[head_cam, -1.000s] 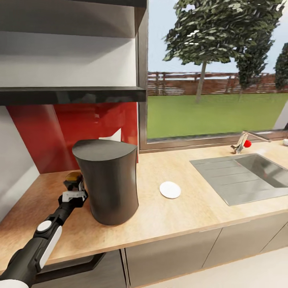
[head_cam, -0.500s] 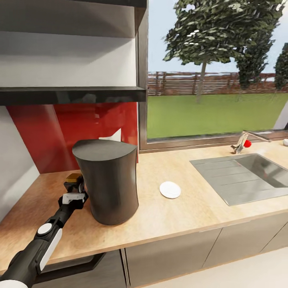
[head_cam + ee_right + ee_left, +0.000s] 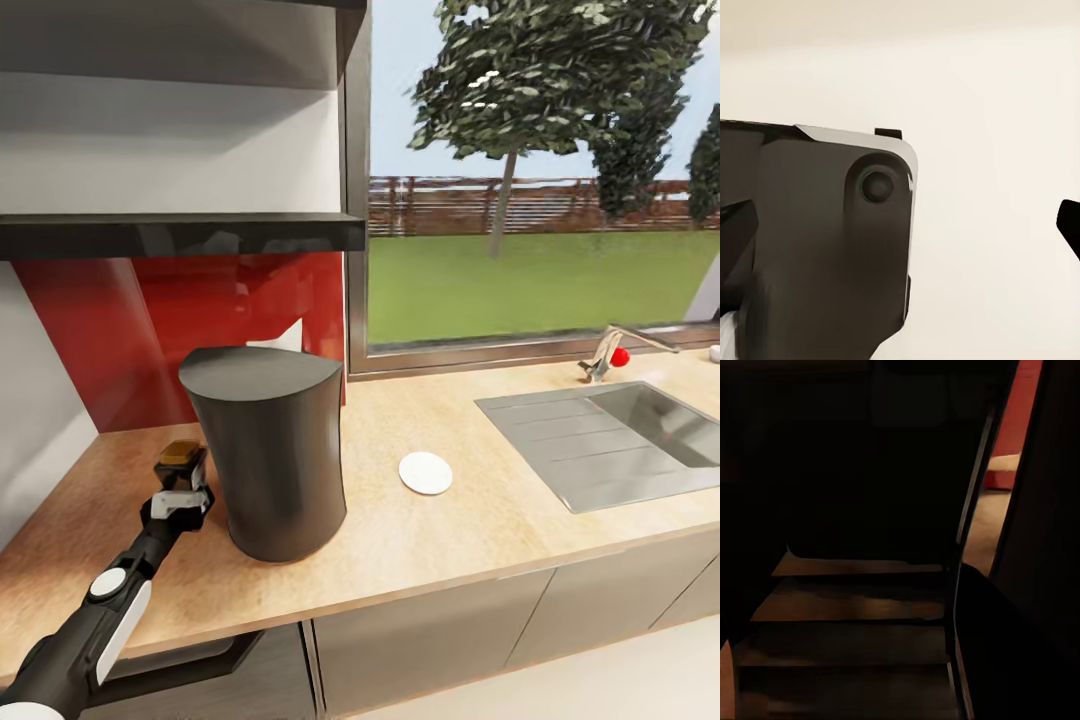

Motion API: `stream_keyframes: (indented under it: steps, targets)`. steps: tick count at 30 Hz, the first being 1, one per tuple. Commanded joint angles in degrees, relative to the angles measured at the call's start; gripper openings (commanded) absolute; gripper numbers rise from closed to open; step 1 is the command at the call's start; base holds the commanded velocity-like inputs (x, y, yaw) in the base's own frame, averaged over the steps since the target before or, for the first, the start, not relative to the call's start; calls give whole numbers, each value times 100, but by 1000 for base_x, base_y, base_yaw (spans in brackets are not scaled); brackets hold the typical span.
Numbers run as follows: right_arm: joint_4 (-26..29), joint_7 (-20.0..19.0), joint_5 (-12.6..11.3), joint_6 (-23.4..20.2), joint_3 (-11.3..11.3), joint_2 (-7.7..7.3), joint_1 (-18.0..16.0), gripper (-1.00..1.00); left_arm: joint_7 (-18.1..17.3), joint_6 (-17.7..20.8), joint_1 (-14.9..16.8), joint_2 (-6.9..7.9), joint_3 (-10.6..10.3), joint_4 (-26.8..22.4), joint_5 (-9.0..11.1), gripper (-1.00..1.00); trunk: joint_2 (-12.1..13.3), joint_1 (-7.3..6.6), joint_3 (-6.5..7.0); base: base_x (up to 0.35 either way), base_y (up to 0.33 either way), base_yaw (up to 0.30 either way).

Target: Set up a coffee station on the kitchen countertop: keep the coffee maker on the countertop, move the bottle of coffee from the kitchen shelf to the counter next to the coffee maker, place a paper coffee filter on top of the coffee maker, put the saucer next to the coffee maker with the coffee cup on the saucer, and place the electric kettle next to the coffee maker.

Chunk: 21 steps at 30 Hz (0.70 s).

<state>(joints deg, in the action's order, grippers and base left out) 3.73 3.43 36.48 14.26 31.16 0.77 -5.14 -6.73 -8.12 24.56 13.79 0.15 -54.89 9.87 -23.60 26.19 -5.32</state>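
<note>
Stretching across the head view is the long wooden table [image 3: 440, 540], light brown, with dark grey cabinet doors under it. A steel sink [image 3: 610, 440] is set into the table out at 3 o'clock, and a tap with a red bit [image 3: 612, 357] stands behind it. A big window [image 3: 540, 180] above shows grass, trees and a fence. A red wall panel [image 3: 150, 320] sits behind the table at 9 o'clock, and a thin black kitchen shelf [image 3: 180, 235] runs across the wall above it.

The coffee maker [image 3: 268, 450] is the biggest thing on the table. It is a tall dark grey drum with a flat top, and a white part peeks up behind it. It stands upright near the middle of the view.

The left arm reaches in from 7 o'clock. Its left end effector [image 3: 180, 478] is just beside the coffee maker, on the 9 o'clock side. It is closed around the bottle of coffee [image 3: 181, 457], a small dark jar with a gold cap. The bottle is low down by the table. I cannot tell if it touches the wood.

The saucer [image 3: 425, 473] is a small flat white plate. It lies on the table at 3 o'clock from the coffee maker, a little apart from it.

The left wrist view is very dark, with a strip of red wall showing.

The right end effector [image 3: 900, 247] shows two dark finger tips held wide apart in the right wrist view, over a pale floor.
</note>
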Motion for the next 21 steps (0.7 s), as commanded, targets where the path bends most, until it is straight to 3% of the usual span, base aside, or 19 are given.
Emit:
stream_keyframes:
  steps: [1,21]
  targets:
    - [-4,27,61,15,40,2,-5,100,-50,-52,5,1,2,33,50,-100,-52,25,-31,0,0,0]
    - [-26,27,69,15,37,2,-5,100,-43,-213,5,-17,2,84,54,-100,-92,47,-50,0,0,0]
